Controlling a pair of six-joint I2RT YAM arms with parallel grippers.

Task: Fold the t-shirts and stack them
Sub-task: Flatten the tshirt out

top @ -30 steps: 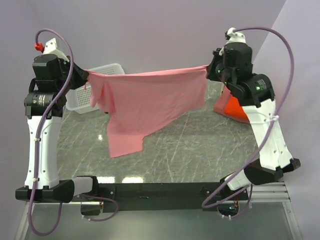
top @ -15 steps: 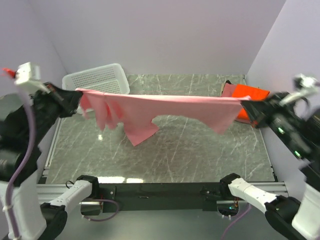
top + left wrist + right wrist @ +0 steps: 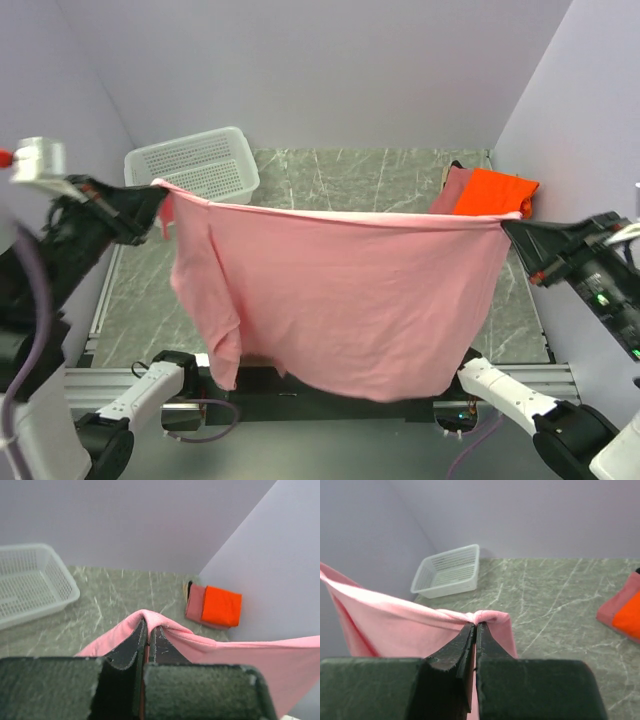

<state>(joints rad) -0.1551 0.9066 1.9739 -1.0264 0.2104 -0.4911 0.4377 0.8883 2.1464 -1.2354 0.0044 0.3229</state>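
From above, the light pink t-shirt (image 3: 340, 300) hung spread in the air over the tabletop (image 3: 380, 180), its upper corners clamped by the left fingers (image 3: 140, 203) and right fingers (image 3: 522, 237). At the left wrist, the pair pressed tight on a pink fold; at the right wrist, likewise.

Arms high and wide apart; left hand (image 3: 157, 190), right hand (image 3: 506, 227) both tightly closed

Basket (image 3: 195, 160) back left; folded shirts (image 3: 490, 192) back right; hung shirt (image 3: 340, 300) front.
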